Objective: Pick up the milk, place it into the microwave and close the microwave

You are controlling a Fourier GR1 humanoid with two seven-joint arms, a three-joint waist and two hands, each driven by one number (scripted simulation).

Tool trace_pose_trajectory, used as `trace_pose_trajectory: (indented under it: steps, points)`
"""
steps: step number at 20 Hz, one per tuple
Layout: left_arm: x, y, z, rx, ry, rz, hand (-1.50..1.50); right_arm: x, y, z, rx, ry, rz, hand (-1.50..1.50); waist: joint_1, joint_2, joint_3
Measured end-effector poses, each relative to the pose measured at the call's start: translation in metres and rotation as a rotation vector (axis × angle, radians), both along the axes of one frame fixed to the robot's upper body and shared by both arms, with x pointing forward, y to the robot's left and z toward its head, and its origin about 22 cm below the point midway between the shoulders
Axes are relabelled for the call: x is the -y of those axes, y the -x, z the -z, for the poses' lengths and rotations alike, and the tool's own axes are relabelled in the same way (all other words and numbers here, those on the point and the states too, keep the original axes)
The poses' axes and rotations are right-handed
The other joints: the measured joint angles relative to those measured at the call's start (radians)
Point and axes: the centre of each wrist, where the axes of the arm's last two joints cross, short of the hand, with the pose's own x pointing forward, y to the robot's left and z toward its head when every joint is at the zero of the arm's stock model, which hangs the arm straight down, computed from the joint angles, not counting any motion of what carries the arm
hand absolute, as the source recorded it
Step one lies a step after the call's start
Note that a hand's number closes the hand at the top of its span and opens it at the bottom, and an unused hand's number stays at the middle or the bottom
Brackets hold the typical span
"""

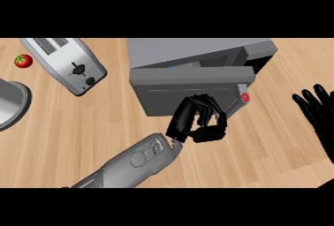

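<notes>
A: Where is the left hand [198, 118]?

B: It is at the front of the microwave [195, 75], against the door [189, 86]. The fingers are curled, and the grey forearm comes up from the lower edge of the view.

A: Does it hold something?

B: I see nothing between the fingers. They are bent inward, with the fingertips near the lower part of the door.

A: And the door, how does it stand?

B: It is turned at an angle to the microwave's body, so it is not fully shut. A small red button [245, 98] sits at its right end.

A: Where is the milk?

B: I cannot see it. The door hides most of the inside of the microwave, so I cannot tell if it is there.

A: The right hand [318, 115]?

B: It rests at the right edge, fingers straight and spread, pointing up.

A: What else is on the counter [78, 132]?

B: A toaster [65, 64] at upper left, a tomato [23, 61] beside it, and part of a grey round thing [12, 101] at the left edge.
</notes>
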Motion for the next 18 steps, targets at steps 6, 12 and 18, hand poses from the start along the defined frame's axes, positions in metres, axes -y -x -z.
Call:
trace_pose_trajectory:
  steps: [6,12,18]
  points:
    - [-0.002,-0.024,-0.018,-0.016,0.083,-0.088,1.5,-0.003,-0.002,-0.008,0.003,-0.023,-0.044,-1.5,-0.031,0.015,-0.002]
    - [-0.004,-0.027,-0.02,-0.022,0.17,-0.119,1.5,-0.001,-0.004,-0.021,0.015,-0.026,-0.063,-1.5,-0.051,0.02,-0.003]
    - [-0.006,-0.028,-0.018,-0.007,0.217,-0.126,1.5,0.0,-0.005,-0.031,0.026,-0.029,-0.076,-1.5,-0.06,0.023,-0.001]
